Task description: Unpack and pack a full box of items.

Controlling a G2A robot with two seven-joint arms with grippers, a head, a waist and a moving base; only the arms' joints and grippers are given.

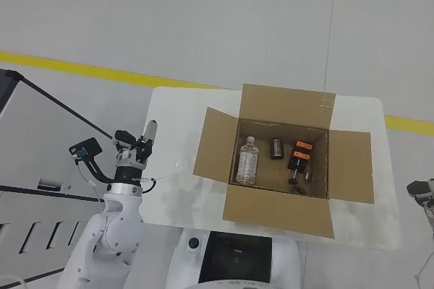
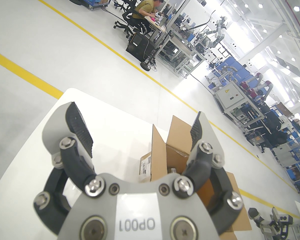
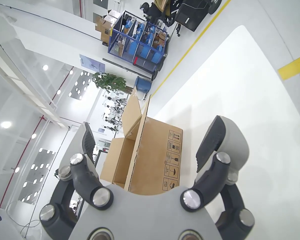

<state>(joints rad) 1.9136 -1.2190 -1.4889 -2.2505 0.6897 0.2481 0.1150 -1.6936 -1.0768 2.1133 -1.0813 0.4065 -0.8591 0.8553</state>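
An open cardboard box [image 1: 282,206] stands on the white table [image 1: 173,130], flaps spread. Inside it lie a clear plastic bottle [image 1: 247,160], a small dark cylinder [image 1: 276,148] and a black-and-orange tool [image 1: 299,160]. My left gripper [image 1: 149,134] hovers at the table's left edge, well left of the box, open with nothing between its fingers [image 2: 76,128]. In its wrist view the box [image 2: 162,151] stands beyond the gripper [image 2: 137,126]. My right gripper [image 3: 152,138] is open and empty, off the table's right side [image 1: 428,193], facing the box's printed side wall [image 3: 155,161].
Bare table surface lies left of the box and behind it. A yellow floor line [image 1: 79,68] runs behind the table. A black camera bracket sticks out from my left wrist. Carts and workbenches [image 2: 180,41] stand far off in the room.
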